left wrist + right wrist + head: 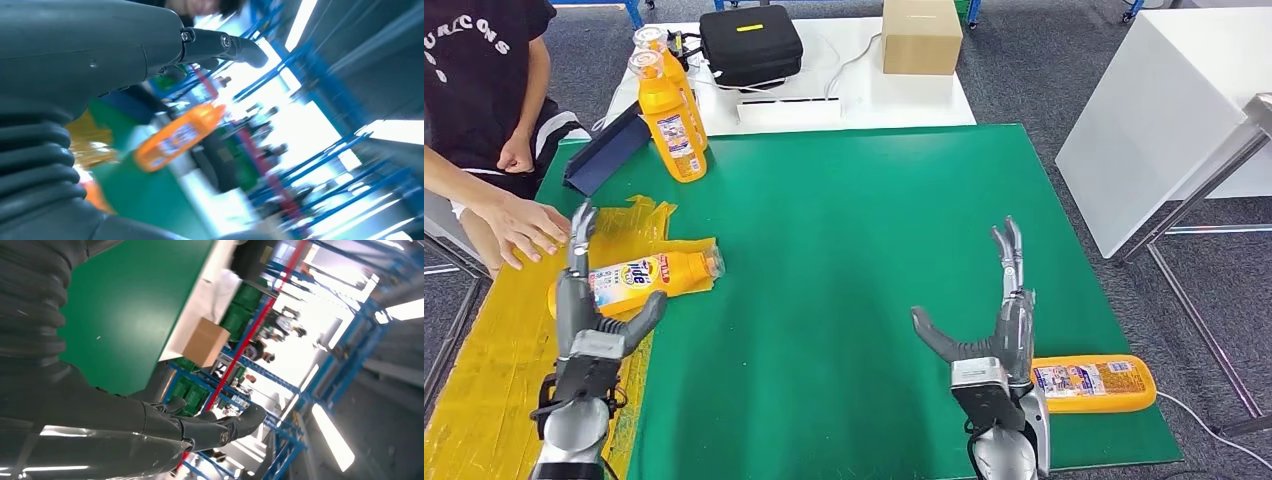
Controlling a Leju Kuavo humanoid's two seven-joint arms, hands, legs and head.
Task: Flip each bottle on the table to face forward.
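The green surface (844,250) carries four orange bottles. Two bottles stand upright at the far left corner, one just behind the other: the front standing bottle (670,120) shows its label, and the rear standing bottle (656,42) is mostly hidden behind it. A third one, the Tide bottle (649,276), lies on its side on a yellow plastic sheet (484,370) at the left edge, its cap pointing to the middle of the surface and its label turned up. The left hand (589,310) is well above this lying bottle, with the fingers (579,235) stretched out straight and the thumb spread apart; it holds nothing, and it does not touch the bottle. The fourth bottle (1092,383) lies on its side at the near right corner, the label up. The right hand (996,330) is well above it, also with fingers spread and holding nothing. A person's hand (524,228) hovers over the yellow sheet close to the left hand's fingertips. Beyond the green surface there is a white table (904,95) with a black case (750,42) and a cardboard box (921,35). A dark blue tray (604,150) leans beside the standing bottles.
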